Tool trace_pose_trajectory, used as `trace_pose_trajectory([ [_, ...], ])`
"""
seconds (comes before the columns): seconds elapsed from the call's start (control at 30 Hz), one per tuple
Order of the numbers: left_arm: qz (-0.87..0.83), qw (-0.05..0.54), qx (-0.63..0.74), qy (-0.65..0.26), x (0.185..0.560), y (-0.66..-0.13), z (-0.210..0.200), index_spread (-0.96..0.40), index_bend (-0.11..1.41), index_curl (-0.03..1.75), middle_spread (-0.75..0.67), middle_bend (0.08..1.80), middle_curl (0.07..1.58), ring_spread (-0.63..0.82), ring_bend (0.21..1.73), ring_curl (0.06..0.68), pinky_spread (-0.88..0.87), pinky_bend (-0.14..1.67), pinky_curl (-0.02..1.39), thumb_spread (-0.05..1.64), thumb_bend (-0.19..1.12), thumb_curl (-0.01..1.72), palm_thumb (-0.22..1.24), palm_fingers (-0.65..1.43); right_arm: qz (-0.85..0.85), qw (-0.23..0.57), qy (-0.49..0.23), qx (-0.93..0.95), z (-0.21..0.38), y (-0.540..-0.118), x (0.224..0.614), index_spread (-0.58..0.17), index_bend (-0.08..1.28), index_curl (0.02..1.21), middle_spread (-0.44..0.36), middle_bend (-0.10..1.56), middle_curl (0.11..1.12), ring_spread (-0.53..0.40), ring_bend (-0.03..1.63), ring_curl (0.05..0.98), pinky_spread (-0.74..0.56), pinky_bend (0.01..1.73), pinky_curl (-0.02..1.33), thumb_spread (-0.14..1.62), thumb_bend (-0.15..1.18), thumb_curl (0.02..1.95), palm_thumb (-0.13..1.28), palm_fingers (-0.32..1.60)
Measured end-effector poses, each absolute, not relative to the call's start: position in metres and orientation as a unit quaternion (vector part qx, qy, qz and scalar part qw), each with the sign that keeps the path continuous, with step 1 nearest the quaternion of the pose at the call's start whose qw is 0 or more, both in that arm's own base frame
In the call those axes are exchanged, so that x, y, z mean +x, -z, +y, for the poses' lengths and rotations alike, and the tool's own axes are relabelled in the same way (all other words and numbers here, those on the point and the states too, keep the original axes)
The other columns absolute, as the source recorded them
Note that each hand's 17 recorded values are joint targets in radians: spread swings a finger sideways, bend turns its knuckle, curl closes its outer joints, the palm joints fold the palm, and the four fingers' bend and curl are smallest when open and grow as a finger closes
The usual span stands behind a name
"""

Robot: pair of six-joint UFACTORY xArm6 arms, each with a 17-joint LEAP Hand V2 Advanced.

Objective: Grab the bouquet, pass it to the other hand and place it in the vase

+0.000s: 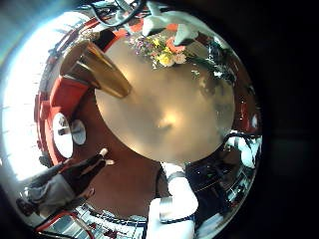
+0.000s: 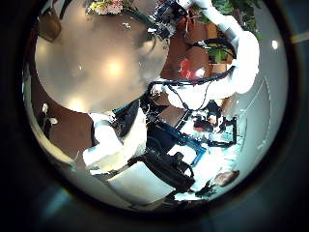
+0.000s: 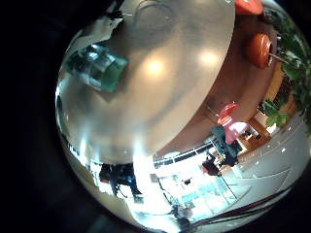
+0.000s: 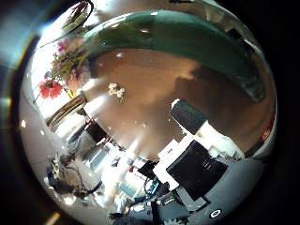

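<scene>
Both hands' finger states cannot be told. Bouquet (image 1: 159, 50) lies on the table (image 1: 169, 115), small and indistinct. Right hand (image 4: 192, 155) hangs beside the bouquet's stems.

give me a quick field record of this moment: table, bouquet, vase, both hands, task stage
table: round, shiny top
bouquet: lying on the table near its edge, right hand at its stems
vase: tall and away from the right palm; whether it stands on the table cannot be told
left hand: well above the table, holding nothing in view; finger pose cannot be told
right hand: beside the bouquet's stems, part of it showing; finger pose cannot be told
task stage: bouquet not yet picked up
</scene>
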State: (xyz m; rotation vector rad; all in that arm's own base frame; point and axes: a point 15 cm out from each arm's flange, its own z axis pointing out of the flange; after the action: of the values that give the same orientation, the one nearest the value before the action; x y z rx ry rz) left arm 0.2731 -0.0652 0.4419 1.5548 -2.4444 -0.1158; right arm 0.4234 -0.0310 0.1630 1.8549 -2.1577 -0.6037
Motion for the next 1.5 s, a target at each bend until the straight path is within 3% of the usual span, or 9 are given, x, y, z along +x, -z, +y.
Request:
trace_pose_trajectory([
  [0.33, -0.836, 0.119, 0.534, 0.04, 0.272, -0.443, -0.063, -0.04, 0.21, 0.44, 0.35, 0.19, 0.31, 0.53, 0.46, 0.198, 0.5, 0.18, 0.25, 1.12, -0.02, 0.32, 0.34, 0.17, -0.742, 0.119, 0.178, 0.635, -0.027, -0.156, 0.432, -0.264, 0.19, 0.5, -0.214, 0.63, 0.73, -0.274, 1.09, 0.56, -0.23, 0.93, 0.15, 1.02, -0.02, 0.45, 0.68, 0.37],
  [0.53, -0.836, 0.118, 0.535, 0.041, 0.272, -0.443, -0.062, -0.04, 0.21, 0.44, 0.35, 0.19, 0.31, 0.53, 0.46, 0.196, 0.5, 0.18, 0.25, 1.12, -0.02, 0.32, 0.34, 0.17, -0.747, 0.127, 0.152, 0.634, -0.029, -0.153, 0.437, -0.359, 0.22, 0.56, -0.287, 0.72, 0.83, -0.308, 1.22, 0.615, -0.4, 1.13, 0.22, 1.01, -0.01, 0.46, 0.74, 0.6],
  [0.7, -0.836, 0.119, 0.535, 0.042, 0.273, -0.442, -0.062, -0.04, 0.21, 0.44, 0.35, 0.19, 0.31, 0.53, 0.46, 0.195, 0.5, 0.18, 0.25, 1.12, -0.02, 0.32, 0.34, 0.17, -0.747, 0.122, 0.144, 0.638, -0.026, -0.155, 0.441, -0.471, 0.37, 0.7, -0.354, 0.78, 0.95, -0.321, 1.31, 0.673, -0.4, 1.38, 0.34, 0.98, -0.01, 0.48, 0.81, 0.8],
  [0.9, -0.835, 0.119, 0.536, 0.042, 0.274, -0.441, -0.061, -0.04, 0.21, 0.44, 0.35, 0.19, 0.31, 0.53, 0.46, 0.195, 0.5, 0.18, 0.25, 1.12, -0.02, 0.32, 0.34, 0.17, -0.752, 0.097, 0.121, 0.641, -0.028, -0.168, 0.451, -0.552, 0.66, 0.92, -0.386, 0.9, 1.07, -0.295, 1.31, 0.711, -0.3, 1.51, 0.43, 0.93, -0.02, 0.51, 0.9, 1.05],
  [1.13, -0.835, 0.12, 0.536, 0.042, 0.274, -0.441, -0.062, -0.04, 0.21, 0.44, 0.35, 0.19, 0.31, 0.53, 0.46, 0.194, 0.5, 0.18, 0.25, 1.12, -0.02, 0.32, 0.34, 0.17, -0.764, 0.055, 0.081, 0.638, -0.038, -0.192, 0.459, -0.509, 0.89, 1.07, -0.349, 1.07, 1.12, -0.261, 1.32, 0.755, -0.22, 1.48, 0.49, 0.9, 0.02, 0.57, 1.04, 1.13],
  [1.5, -0.835, 0.114, 0.536, 0.036, 0.276, -0.444, -0.062, -0.04, 0.22, 0.44, 0.35, 0.18, 0.31, 0.53, 0.46, 0.195, 0.5, 0.18, 0.24, 1.12, -0.02, 0.32, 0.34, 0.18, -0.773, 0.0, 0.037, 0.633, -0.064, -0.269, 0.45, -0.418, 0.98, 1.12, -0.26, 1.2, 1.08, -0.229, 1.36, 0.784, -0.17, 1.46, 0.57, 0.92, 0.05, 0.71, 1.17, 1.12],
])
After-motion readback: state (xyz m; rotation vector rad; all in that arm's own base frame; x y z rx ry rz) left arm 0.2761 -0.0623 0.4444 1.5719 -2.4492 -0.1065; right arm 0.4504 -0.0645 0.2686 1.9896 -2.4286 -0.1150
